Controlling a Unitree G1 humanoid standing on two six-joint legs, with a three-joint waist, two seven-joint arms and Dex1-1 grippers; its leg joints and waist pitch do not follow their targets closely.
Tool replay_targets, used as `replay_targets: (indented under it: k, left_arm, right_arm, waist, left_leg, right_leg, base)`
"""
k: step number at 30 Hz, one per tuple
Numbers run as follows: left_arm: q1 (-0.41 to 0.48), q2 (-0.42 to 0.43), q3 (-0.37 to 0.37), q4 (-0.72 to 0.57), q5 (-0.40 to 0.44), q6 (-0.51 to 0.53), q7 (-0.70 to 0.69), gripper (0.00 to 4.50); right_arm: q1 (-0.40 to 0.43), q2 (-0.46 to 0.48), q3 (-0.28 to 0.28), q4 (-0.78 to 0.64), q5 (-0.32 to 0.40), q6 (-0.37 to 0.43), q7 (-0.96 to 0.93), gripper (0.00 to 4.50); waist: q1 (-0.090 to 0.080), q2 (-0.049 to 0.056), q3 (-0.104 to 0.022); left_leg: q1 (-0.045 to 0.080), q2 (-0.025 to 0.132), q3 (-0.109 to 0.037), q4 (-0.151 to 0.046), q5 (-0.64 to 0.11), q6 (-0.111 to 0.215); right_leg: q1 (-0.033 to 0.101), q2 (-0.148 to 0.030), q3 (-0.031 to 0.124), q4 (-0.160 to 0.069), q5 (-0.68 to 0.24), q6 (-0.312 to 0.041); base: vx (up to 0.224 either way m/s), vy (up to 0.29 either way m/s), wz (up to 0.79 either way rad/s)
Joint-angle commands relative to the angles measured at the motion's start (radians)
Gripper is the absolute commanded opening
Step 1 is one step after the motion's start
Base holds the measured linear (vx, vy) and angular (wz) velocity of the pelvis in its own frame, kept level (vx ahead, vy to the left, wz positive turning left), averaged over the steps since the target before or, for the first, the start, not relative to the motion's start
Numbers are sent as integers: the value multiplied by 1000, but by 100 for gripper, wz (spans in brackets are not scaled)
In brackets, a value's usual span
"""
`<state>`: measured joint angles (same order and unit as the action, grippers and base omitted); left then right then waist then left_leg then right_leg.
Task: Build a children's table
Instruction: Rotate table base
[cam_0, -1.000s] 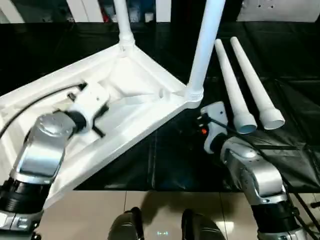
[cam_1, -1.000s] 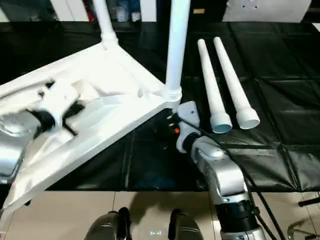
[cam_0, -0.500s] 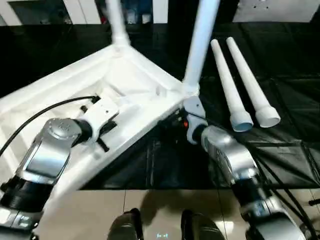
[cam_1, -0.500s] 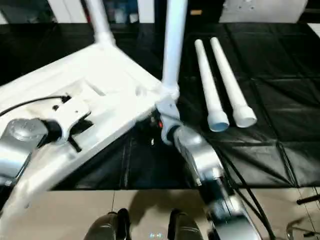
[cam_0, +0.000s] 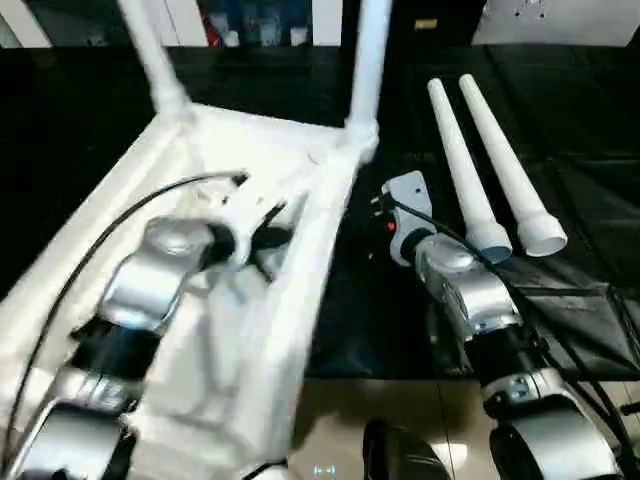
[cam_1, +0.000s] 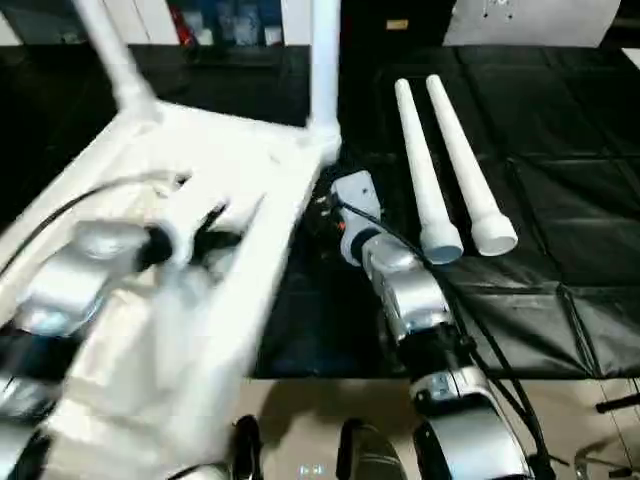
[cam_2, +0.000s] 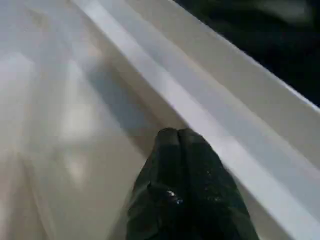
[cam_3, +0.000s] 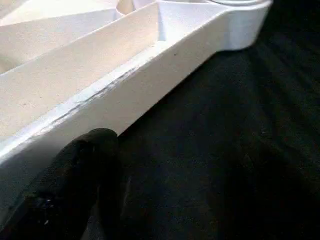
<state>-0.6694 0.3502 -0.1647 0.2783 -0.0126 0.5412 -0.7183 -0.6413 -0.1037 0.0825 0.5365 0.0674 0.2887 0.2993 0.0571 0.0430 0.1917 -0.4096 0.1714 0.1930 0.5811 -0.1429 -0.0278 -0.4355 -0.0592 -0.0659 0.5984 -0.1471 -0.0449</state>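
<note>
Left eye view puts the upturned table top (cam_0: 250, 300) across the frame's left half, two legs socketed, its long axis running lower left to upper right. The left claw (cam_2: 182, 145), pinched shut and empty, presses its ribbed underside. The right claw (cam_0: 395, 205), spread wide and empty, sits just beside the top's right rim; the two loose legs (cam_0: 490, 170) lie farther right, nearer that arm.

The two upright legs (cam_0: 368, 60) on the table top (cam_0: 250, 400) are cut off by the upper edge. The near end of the top is smeared with blur. One finger (cam_3: 75, 190) of the right gripper is seen; its partner barely shows against the black cloth.
</note>
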Motion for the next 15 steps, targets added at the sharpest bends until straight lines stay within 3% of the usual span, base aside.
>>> replay_targets:
  k: [1, 7, 9, 12, 15]
  left_arm:
    - [-39, -14, 23, 88, 13, -93, 76, 3]
    - [-109, -35, 40, 273, 65, -240, 205, 3]
    - [-90, -38, 62, 214, 24, -243, 153, 3]
    - [-55, -25, 64, 140, -10, -246, 83, 3]
    - [-3, 12, 57, 39, -53, -219, 2, 3]
  right_arm:
    - [-16, 7, -11, 8, 2, -29, -8, 450]
    - [-16, -13, -40, -24, 17, -52, -8, 450]
    - [10, -34, -28, -104, 41, -54, 74, 450]
    - [39, -53, -7, -188, 80, -40, 178, 450]
    - [70, -94, 32, -281, 118, -14, 297, 450]
  waist:
    - [1, 0, -121]
    - [-5, -2, -119]
    - [-1, -7, -120]
    - [4, -4, -120]
    - [5, -4, -115]
  left_leg:
    - [28, 42, -27, -47, -121, 77]
    - [26, 41, -28, -45, -137, 87]
    - [25, 45, -28, -45, -120, 96]
    - [25, 51, -29, -43, -115, 117]
    - [25, 55, -31, -46, -138, 118]
  right_leg:
    - [76, -83, 55, -59, -134, -224]
    - [76, -82, 52, -63, -172, -207]
    - [78, -85, 53, -58, -150, -217]
    - [76, -88, 53, -53, -126, -238]
    - [76, -89, 52, -53, -155, -239]
  base:
    - [0, 0, 0]
    - [0, 0, 0]
    - [0, 0, 0]
    - [0, 0, 0]
    - [0, 0, 0]
